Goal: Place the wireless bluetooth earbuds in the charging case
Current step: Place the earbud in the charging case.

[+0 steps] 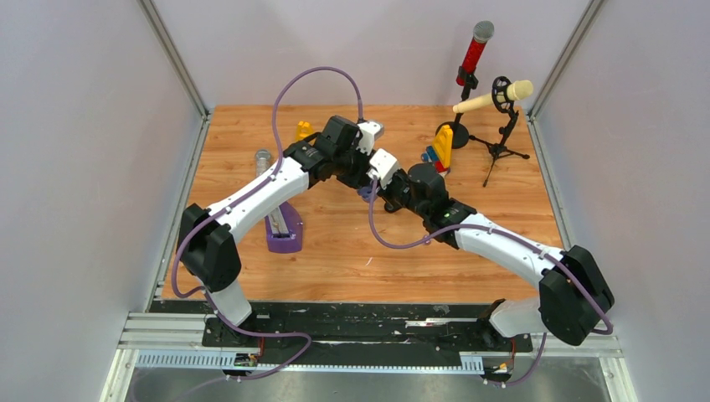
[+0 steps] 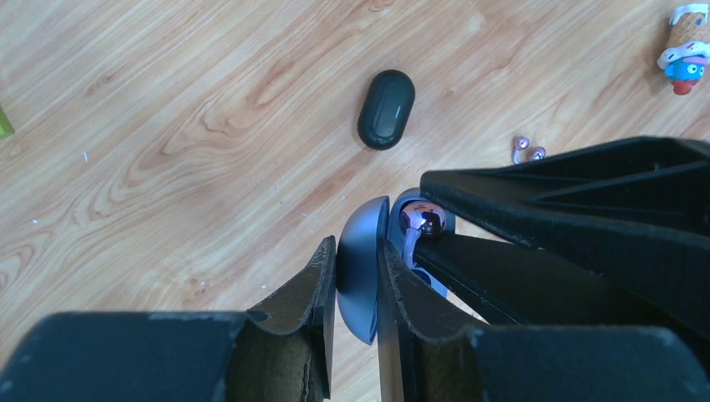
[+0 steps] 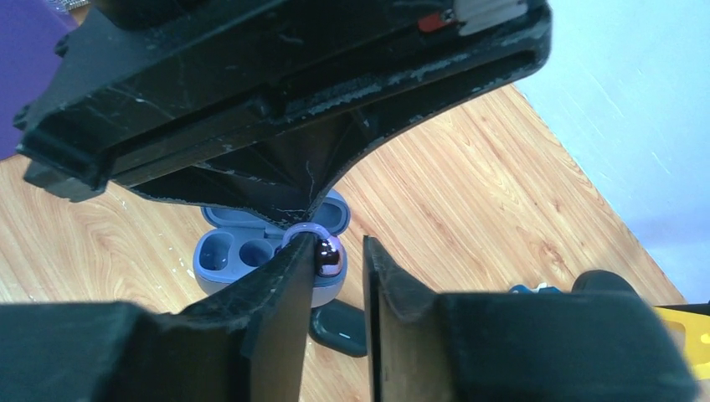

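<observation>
An open purple-blue charging case is held up above the wooden table, mid-table in the top view. My left gripper is shut on its upright lid. A shiny purple earbud sits at the case's right socket, touching the inner face of one finger of my right gripper, whose jaws stand apart. The bud also shows in the left wrist view. The case's two other hollows look empty. Another purple earbud lies loose on the table. A closed black case lies just beyond.
Two microphones on stands and a yellow toy stand at the back right. A purple rack with a silver cylinder is at the left. A small yellow object is behind the arms. A small toy figure lies far right.
</observation>
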